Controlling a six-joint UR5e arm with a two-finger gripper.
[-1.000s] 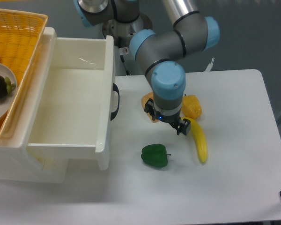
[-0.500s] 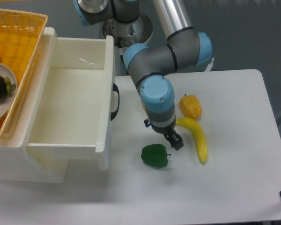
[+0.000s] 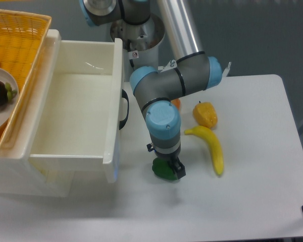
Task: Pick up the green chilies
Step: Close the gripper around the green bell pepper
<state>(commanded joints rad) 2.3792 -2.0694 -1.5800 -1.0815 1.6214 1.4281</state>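
**Desk:** Green chilies (image 3: 163, 171) at centre of frame, then. What has changed for you in the last second?

**Photographer:** Your arm has swung off the far side of the table, where it hung over the banana (image 3: 210, 148) and the yellow-orange pepper (image 3: 205, 114), and come down toward the near edge. Your gripper (image 3: 170, 169) now sits directly over the chilies, which have not moved. One dark finger (image 3: 178, 170) shows at their right flank; the other shows at the left of the wrist.

**Desk:** Is it holding them?

**Photographer:** No, not yet. The fingers are open and have not closed on the toy. The chilies lie on the table, under and just left of the right finger. My reading is that you are still coming down and the squeeze and lift are still to come.

**Desk:** And the surfaces?

**Photographer:** The chilies are glossy, dark green and lumpy, squat like a small bell pepper, so I would expect slick, rounded sides. The banana, right of the fingers, is smooth, curved and bright yellow. The open drawer (image 3: 81, 108), left of the fingers, is plain white plastic, and the basket (image 3: 20, 40) beyond it is woven.
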